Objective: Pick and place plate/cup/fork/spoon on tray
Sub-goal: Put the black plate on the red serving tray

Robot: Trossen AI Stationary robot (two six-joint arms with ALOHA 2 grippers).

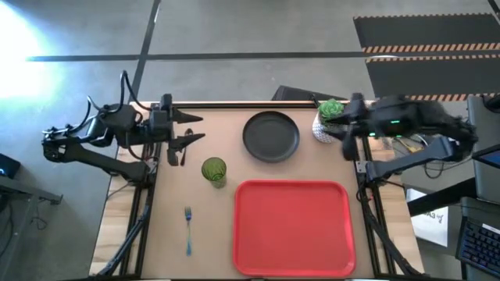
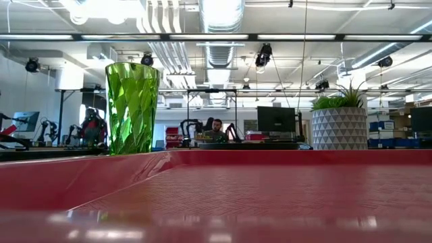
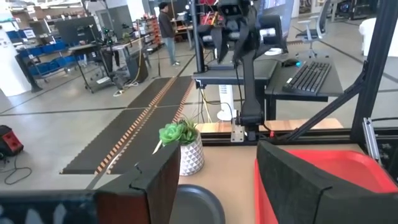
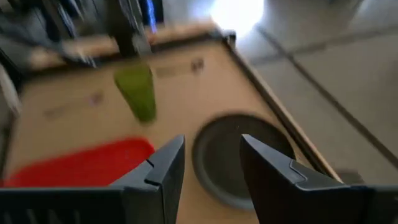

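Starting with nothing yet on the red tray (image 1: 293,226), I judge the main hazards lie in my first reaches; my left end effector (image 1: 190,129) hangs above the far left of the worktop (image 1: 226,152) with its fingers apart and nothing between them, and my right end effector (image 4: 211,163) sits at the far right by the white plant pot (image 1: 324,126), fingers likewise apart and empty; the black plate (image 1: 271,136) lies flat between the two arms near the far edge, so if both arms go for it at once they could meet over it, and its low raised rim gives little to pinch, so a shallow grip may slip or skate it toward the edge; the plant pot stands just beside the plate on the right, and a careless swing of my right arm could knock it over; the green cup (image 1: 214,170) stands upright, near my left end effector and just beyond the tray's left corner, tall and narrow enough to tip if nudged from the side; the fork (image 1: 188,226) lies flat on the worktop left of the tray, thin and hard to lift cleanly; the spoon lies on the worktop by my left end effector; as for containers, the tray holds nothing, the plate is bare, and the cup looks empty, as far as I can tell.
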